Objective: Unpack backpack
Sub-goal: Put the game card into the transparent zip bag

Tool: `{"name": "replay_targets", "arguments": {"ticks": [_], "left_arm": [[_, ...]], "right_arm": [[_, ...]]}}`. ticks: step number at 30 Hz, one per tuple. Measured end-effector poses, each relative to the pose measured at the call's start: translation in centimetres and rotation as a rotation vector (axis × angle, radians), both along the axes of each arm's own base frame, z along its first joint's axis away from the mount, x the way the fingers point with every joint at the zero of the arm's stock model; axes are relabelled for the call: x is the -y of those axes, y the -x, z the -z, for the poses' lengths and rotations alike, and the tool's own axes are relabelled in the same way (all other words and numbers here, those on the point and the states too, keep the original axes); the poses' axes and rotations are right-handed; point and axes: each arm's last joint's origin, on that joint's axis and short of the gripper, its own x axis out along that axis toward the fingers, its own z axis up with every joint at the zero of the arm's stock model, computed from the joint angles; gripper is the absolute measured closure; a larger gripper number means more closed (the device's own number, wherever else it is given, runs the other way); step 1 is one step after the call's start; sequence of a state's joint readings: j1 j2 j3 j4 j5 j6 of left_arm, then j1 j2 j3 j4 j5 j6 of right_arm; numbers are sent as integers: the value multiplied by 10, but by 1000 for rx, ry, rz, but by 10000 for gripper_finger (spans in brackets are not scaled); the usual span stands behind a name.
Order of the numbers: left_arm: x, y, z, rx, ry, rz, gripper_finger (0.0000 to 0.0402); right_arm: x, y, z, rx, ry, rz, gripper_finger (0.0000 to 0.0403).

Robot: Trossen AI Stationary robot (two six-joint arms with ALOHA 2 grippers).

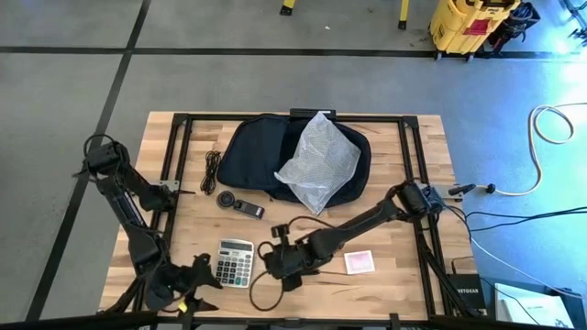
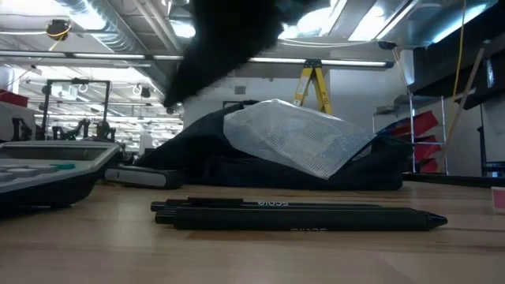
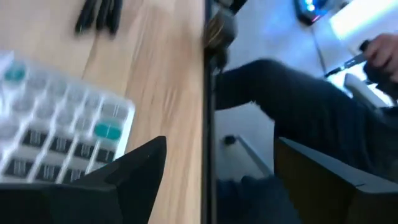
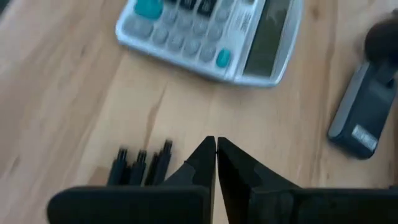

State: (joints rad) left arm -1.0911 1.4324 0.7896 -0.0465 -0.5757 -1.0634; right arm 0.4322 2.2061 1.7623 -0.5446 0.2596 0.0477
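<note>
Hovering at the near left corner of the table (image 1: 385,275), the left gripper (image 1: 188,286) is keeping its fingers spread wide with nothing between them — the calculator (image 1: 236,262) is lying just to its right, and its wrist view shows the calculator's keys close by the fingers (image 3: 134,165).

Right of the calculator, the right gripper (image 1: 275,261) is hovering over the wood with its fingers (image 4: 205,158) pressed together on nothing — black pens (image 4: 140,163) are lying on the table just beside the tips. A small dark device (image 1: 240,203) is sitting beyond that gripper, with a coiled black cord (image 1: 212,171) farther left of it. A red-and-white card (image 1: 359,262) is lying to the gripper's right.

Well beyond both grippers, the backpack (image 1: 252,156) is lying flat at the far middle of the table, with a crinkly clear plastic bag (image 1: 319,160) resting on its right half.
</note>
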Motion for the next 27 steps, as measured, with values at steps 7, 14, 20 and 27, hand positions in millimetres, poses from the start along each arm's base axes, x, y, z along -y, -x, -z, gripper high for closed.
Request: {"name": "replay_targets", "arguments": {"ticks": [7, 14, 20, 27], "left_arm": [[-38, -54, -4, 48, -203, -66, 117], [-109, -114, -11, 115, -388, -202, 117], [-178, -150, -24, 241, -287, -99, 117], [-222, -154, -18, 238, -302, -96, 117]], "right_arm": [[16, 45, 1, 103, -43, 92, 403], [46, 126, -16, 297, -19, 413, 403], [78, 178, -27, 391, -138, 622, 375], [108, 232, 0, 324, -109, 920, 243]]}}
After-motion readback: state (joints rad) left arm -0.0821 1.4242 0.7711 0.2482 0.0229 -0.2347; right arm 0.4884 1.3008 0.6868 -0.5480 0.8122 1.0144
